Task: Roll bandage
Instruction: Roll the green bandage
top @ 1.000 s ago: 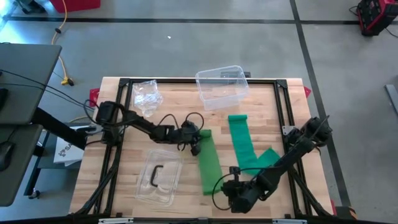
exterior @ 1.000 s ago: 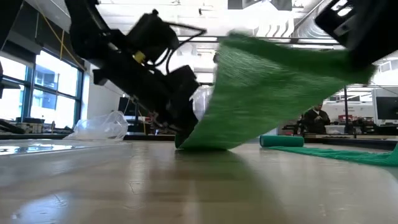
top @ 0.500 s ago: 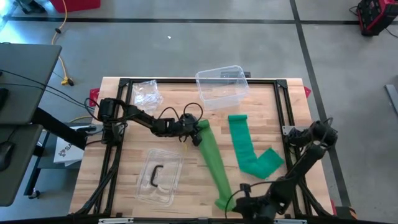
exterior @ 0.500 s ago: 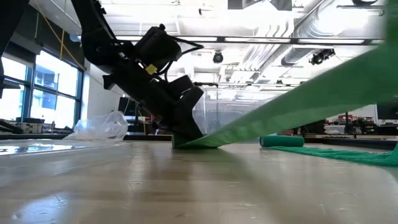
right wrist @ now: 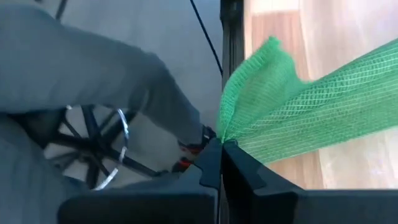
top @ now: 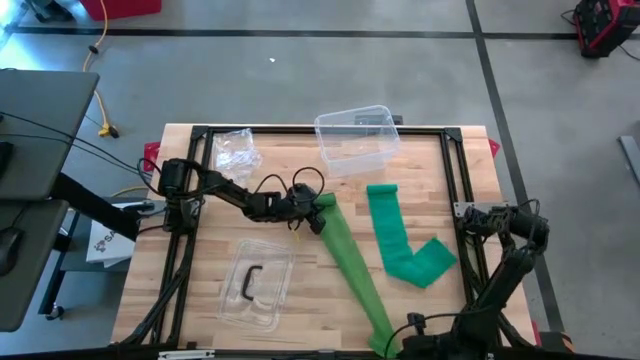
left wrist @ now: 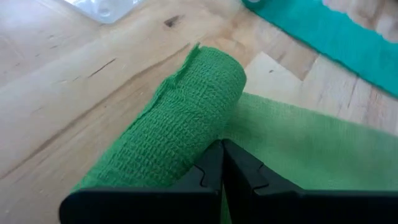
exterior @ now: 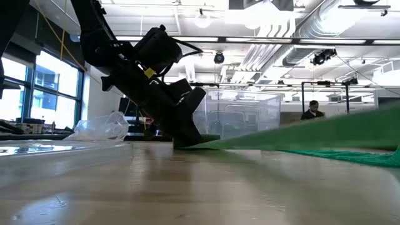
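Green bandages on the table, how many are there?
2. One green bandage runs stretched from the left gripper at mid-table to the right gripper at the near edge. A second, teal bandage lies loose and bent to its right.

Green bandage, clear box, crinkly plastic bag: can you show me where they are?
green bandage [top: 350, 262]: high view, middle of the stretched strip.
clear box [top: 357, 139]: high view, its floor.
crinkly plastic bag [top: 236, 148]: high view, its middle.
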You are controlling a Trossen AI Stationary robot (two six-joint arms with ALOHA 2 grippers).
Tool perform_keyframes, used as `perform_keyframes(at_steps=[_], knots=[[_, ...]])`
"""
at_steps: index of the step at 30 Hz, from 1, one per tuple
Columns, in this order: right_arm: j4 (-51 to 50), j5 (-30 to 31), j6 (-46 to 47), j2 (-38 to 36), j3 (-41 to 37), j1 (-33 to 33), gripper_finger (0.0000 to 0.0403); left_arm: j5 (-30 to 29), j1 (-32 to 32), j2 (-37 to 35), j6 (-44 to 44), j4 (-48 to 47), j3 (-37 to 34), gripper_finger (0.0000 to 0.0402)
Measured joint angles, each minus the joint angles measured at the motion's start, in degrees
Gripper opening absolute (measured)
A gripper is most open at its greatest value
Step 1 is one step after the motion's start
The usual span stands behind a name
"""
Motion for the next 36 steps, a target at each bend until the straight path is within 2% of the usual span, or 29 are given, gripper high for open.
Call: perform_keyframes(at_steps=[10,14,22,28,36], knots=[[2.6,-3.8,-10.2,5.9,0.0,-4.2,0.0000,-6.1,-2.7,0.0,-4.3,1.0,0.0,0.0000],[7.8,-5.8,-15.0,6.7,0.0,-5.4,0.0000,-8.2,-2.6,-0.1,-4.4,1.5,0.0,0.0000],[9.9,-8.6,-19.1,6.9,0.0,-5.3,0.0000,-10.1,-1.9,-0.1,-3.3,5.9,0.0,0.0000],[8.6,-7.9,-20.7,6.9,0.0,-5.7,0.0000,-8.7,-1.5,-0.2,1.0,8.1,0.0,0.0000],[7.5,-8.1,-19.5,6.9,0.9,-5.8,0.0000,-0.1,-5.4,-3.0,14.6,11.6,1.6,0.0000]])
